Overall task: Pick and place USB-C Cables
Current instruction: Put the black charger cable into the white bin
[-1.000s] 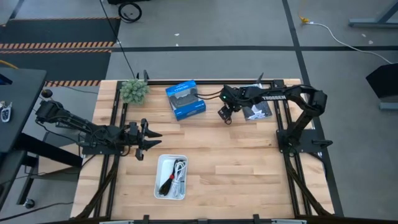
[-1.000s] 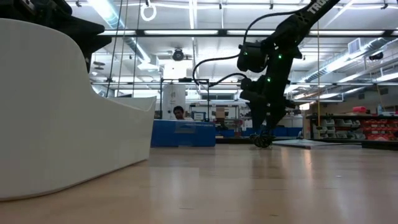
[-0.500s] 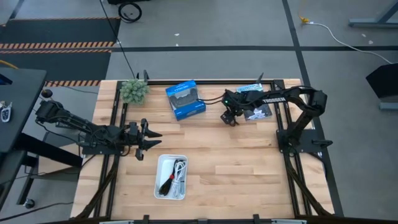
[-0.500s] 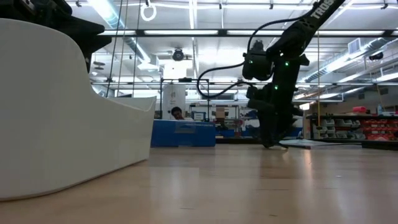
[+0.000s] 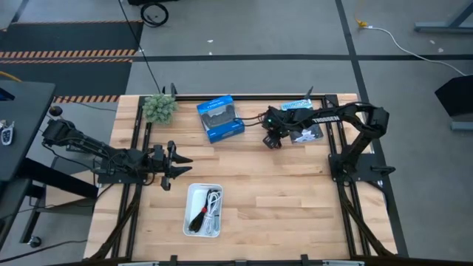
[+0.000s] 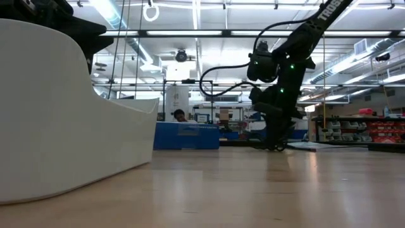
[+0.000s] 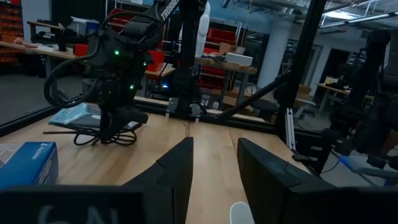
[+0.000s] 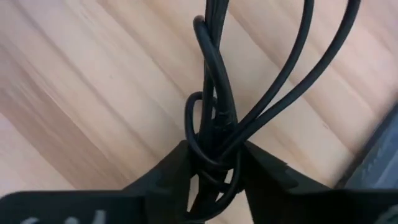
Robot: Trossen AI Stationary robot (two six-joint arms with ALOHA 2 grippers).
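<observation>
A black USB-C cable bundle (image 8: 214,93) lies on the wooden table beside the dark flat packet (image 5: 304,131), at the far right. My right gripper (image 5: 273,140) is down at the table top and shut on this bundle; it also shows in the left wrist view (image 7: 115,121). A white cable (image 5: 215,202) and a black cable with a red tie (image 5: 198,219) lie in the white tray (image 5: 189,193) near the front. I see no bluish-grey cable. My left gripper (image 5: 174,164) is open and empty at the table's left. My right gripper pinches several strands of the black cable bundle (image 8: 216,140) between its two fingers (image 8: 177,171). The fingers come from above, pointing down at the table. The loops spread out on the wood (image 7: 121,138) beyond the fingertips, and the bundle rests on the table.
A blue box (image 5: 220,118) lies at the far middle, just left of my right gripper. A small green plant (image 5: 159,108) stands at the far left corner. The tray's white wall (image 6: 69,107) fills the left of the low view. Bare wood lies between tray and right arm.
My right gripper has gone down to the table top and a little toward the table's right edge, closer to the dark packet, and has then stayed there.
</observation>
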